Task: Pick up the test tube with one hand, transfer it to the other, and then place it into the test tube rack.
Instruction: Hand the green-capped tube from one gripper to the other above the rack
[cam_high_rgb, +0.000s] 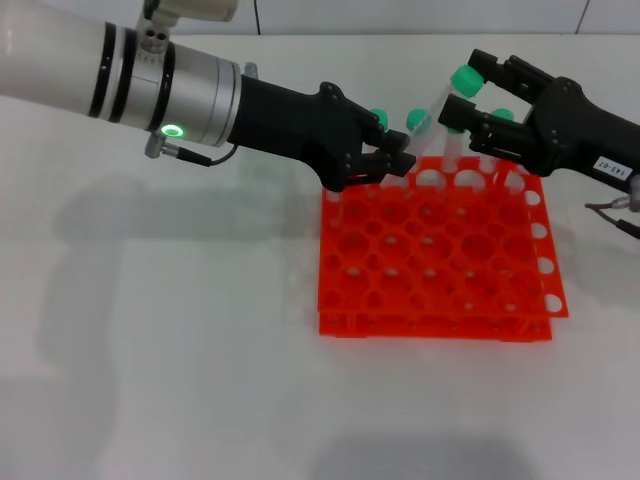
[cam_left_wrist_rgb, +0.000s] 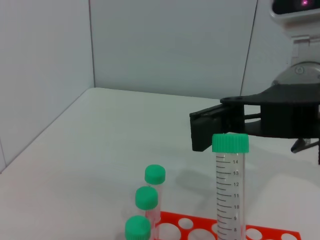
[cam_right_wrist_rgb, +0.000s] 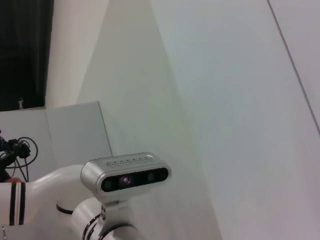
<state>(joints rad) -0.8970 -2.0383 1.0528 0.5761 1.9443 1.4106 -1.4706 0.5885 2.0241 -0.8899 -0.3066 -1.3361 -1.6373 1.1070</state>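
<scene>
The test tube is clear with a green cap and stands tilted above the back edge of the orange-red rack. My left gripper is shut on its lower end. My right gripper, the one with the white label, is open with its jaws on either side of the cap. In the left wrist view the tube stands upright, with a black finger of the right gripper just behind its cap. The right wrist view shows none of these.
Several other green-capped tubes stand in the rack's back row; three show in the left wrist view beside the rack's edge. The rack sits on a white table. A thin cable hangs by the right wrist.
</scene>
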